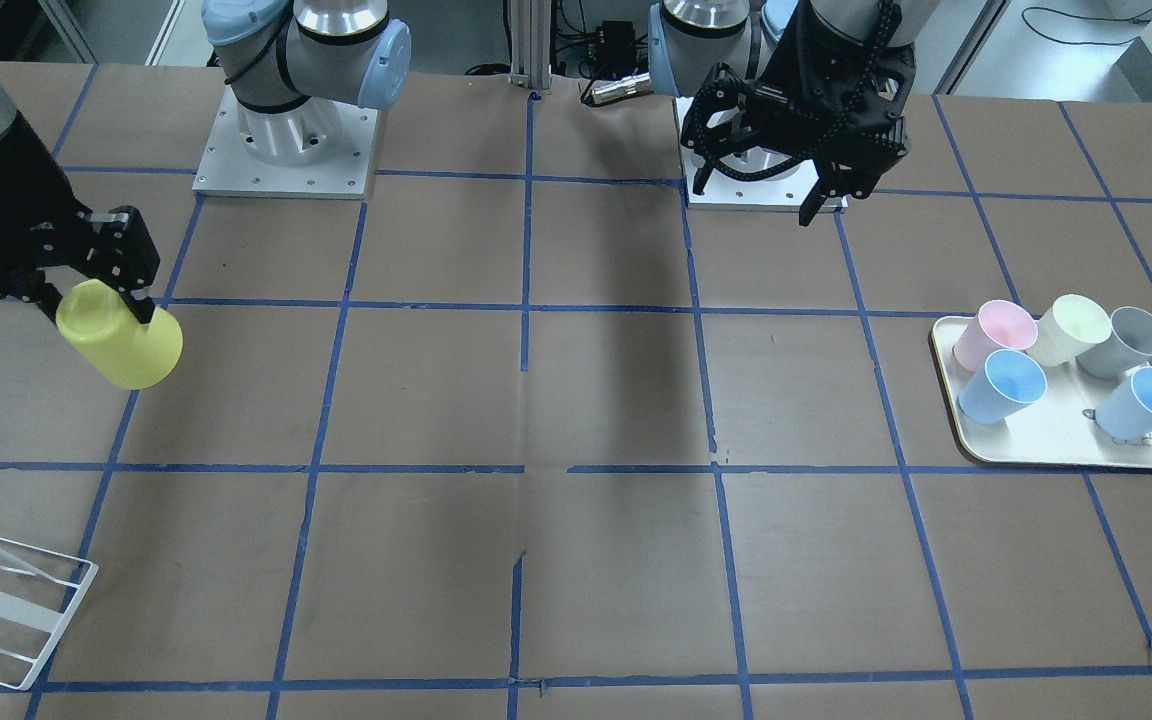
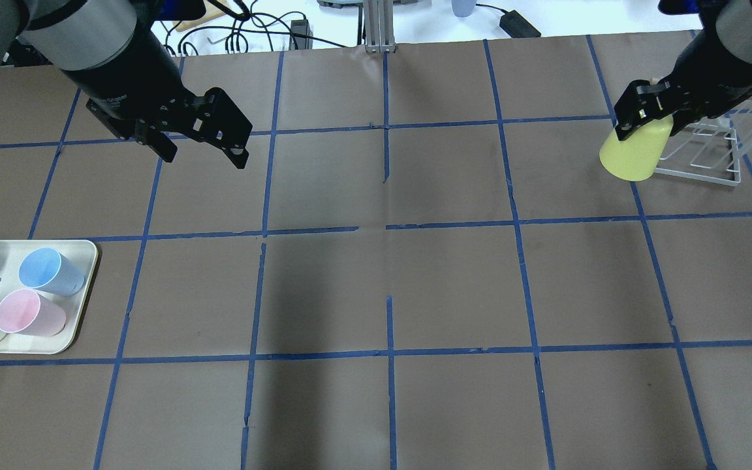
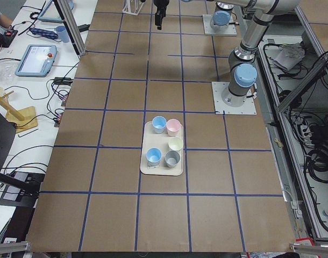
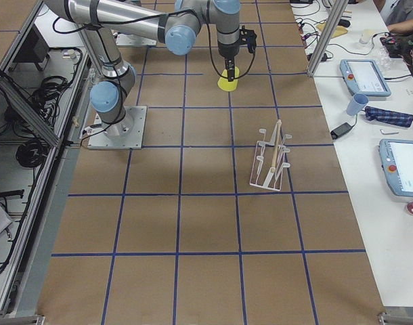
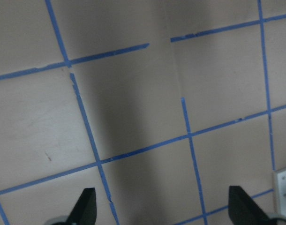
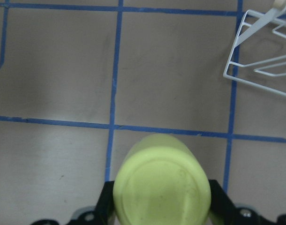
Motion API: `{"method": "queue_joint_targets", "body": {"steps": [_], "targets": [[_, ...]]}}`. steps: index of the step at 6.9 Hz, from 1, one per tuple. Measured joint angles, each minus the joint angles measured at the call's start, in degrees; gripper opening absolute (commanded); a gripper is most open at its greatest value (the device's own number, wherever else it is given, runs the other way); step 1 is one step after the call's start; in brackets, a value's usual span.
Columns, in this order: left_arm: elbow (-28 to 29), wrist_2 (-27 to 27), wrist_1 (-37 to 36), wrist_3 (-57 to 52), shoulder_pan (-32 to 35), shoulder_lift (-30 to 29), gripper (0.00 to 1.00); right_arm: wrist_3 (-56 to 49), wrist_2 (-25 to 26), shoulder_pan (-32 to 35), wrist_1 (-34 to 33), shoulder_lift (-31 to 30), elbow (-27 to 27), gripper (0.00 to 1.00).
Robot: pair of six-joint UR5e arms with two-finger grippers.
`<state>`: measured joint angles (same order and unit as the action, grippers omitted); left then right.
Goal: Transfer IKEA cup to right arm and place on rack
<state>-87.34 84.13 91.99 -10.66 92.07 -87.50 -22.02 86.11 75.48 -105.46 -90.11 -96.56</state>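
Observation:
The bright yellow IKEA cup (image 1: 126, 348) hangs tilted above the table in my right gripper (image 1: 96, 305), which is shut on it. The overhead view shows this cup (image 2: 634, 153) and gripper (image 2: 643, 127) too. In the right wrist view the cup's closed base (image 6: 161, 180) faces the camera between the fingers. The white wire rack (image 2: 709, 156) stands on the table beside the cup, also in the front view (image 1: 6, 600) and right side view (image 4: 271, 162). My left gripper (image 2: 203, 153) is open and empty above the table, its fingertips (image 5: 89, 206) spread wide.
A cream tray (image 2: 85, 261) with several pastel cups sits at the table's left end, seen also in the front view (image 1: 1066, 452). The arm bases (image 1: 286, 150) stand at the robot's edge of the table. Brown paper with blue tape lines covers the table.

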Motion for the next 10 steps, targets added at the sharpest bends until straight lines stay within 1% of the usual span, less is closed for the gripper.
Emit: {"method": "queue_joint_targets", "body": {"steps": [1,2,4,5,6,8,10], "targets": [[-1.02,1.17,-3.81,-0.23,-0.37,0.08,1.00,-3.93,1.81,-0.20,-2.97,1.46,0.59,0.34],[-1.35,2.75,-6.42,-0.37,-0.61,-0.20,1.00,-7.10,2.40,-1.12,-5.56,2.67,0.72,0.34],[-1.94,5.56,-11.53,0.10,-0.88,-0.96,1.00,-12.38,1.88,-4.84,-8.90,5.44,0.78,0.34],[-2.22,6.30,-12.31,1.02,-1.47,-1.04,1.00,-13.74,1.30,-6.22,-9.87,6.81,0.81,0.34],[-2.24,6.38,-11.24,4.00,-2.76,-1.06,1.00,-14.33,0.86,-7.16,-10.99,8.13,0.91,0.34],[-1.47,6.18,-6.55,11.03,-4.82,-1.33,1.00,-15.55,0.53,-9.16,-13.01,10.54,1.20,0.34],[-0.81,6.24,-3.39,14.56,-4.95,-1.59,1.00,-16.20,0.21,-9.92,-13.94,11.33,1.38,0.34]]}}
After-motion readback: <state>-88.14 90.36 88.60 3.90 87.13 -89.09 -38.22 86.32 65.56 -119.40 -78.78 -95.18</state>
